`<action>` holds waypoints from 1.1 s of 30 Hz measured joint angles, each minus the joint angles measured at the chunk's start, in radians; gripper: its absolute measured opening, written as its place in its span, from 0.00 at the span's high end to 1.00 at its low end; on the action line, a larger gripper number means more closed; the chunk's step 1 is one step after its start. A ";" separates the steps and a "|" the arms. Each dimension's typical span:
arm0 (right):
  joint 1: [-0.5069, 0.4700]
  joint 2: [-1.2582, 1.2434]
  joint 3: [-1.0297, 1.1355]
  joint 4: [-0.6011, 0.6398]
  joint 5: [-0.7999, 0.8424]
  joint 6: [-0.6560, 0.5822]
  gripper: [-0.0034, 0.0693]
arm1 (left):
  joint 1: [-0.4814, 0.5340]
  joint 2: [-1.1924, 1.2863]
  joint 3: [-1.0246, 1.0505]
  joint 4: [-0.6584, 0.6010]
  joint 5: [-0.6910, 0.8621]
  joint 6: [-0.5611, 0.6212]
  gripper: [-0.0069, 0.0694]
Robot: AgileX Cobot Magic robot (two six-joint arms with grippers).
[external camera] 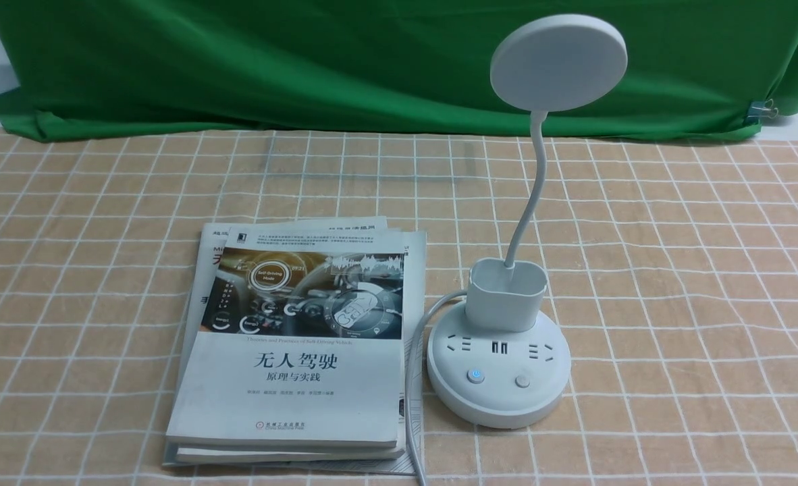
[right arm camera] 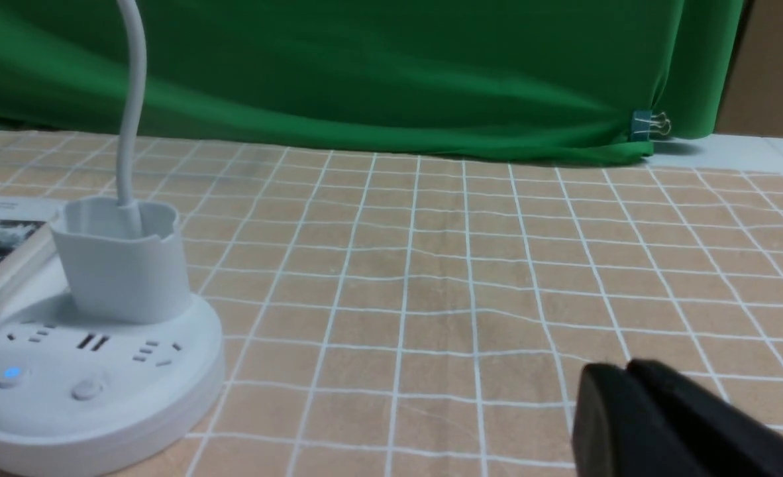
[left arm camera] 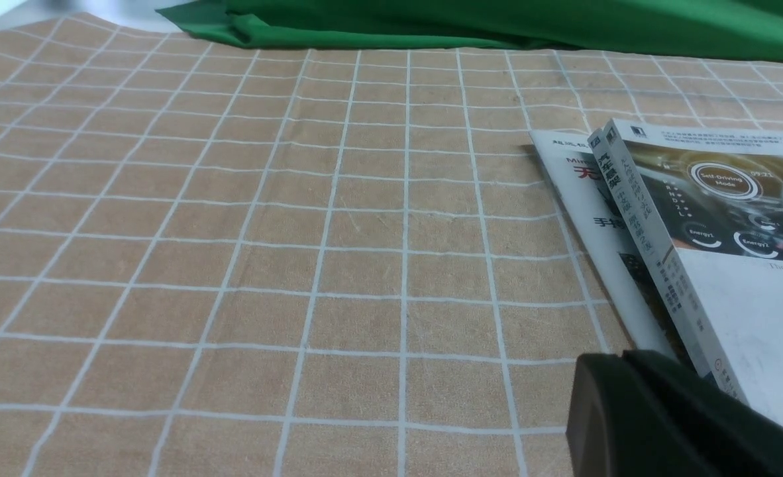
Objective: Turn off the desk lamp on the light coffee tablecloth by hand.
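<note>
Front view: desk lamp (external camera: 499,364) is sitting on the light coffee tablecloth (external camera: 676,270), its left button glowing blue, just right of stacked books (external camera: 298,344); green backdrop (external camera: 304,61) is hanging beyond. Left gripper (left arm camera: 670,417) and right gripper (right arm camera: 656,424) are holding nothing, fingers appearing closed together.

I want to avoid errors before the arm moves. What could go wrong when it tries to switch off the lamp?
The lamp base carries two similar buttons; only the left button glows blue, so the gripper could press the wrong one. The cord runs between the base and the books and might snag. A push on the thin neck might tip the lamp.
</note>
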 joint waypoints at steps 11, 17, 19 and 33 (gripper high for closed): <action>0.000 0.000 0.000 0.000 0.000 0.000 0.88 | 0.000 0.000 0.000 0.000 0.000 0.000 0.90; 0.000 0.000 0.000 0.000 0.000 0.001 0.85 | 0.000 0.000 0.000 0.000 0.000 0.000 0.90; 0.000 0.000 0.000 0.000 0.000 0.001 0.85 | 0.000 0.000 0.000 0.000 0.000 0.000 0.90; 0.000 0.000 0.000 0.000 0.000 0.002 0.82 | 0.000 0.000 0.000 0.000 0.000 0.000 0.90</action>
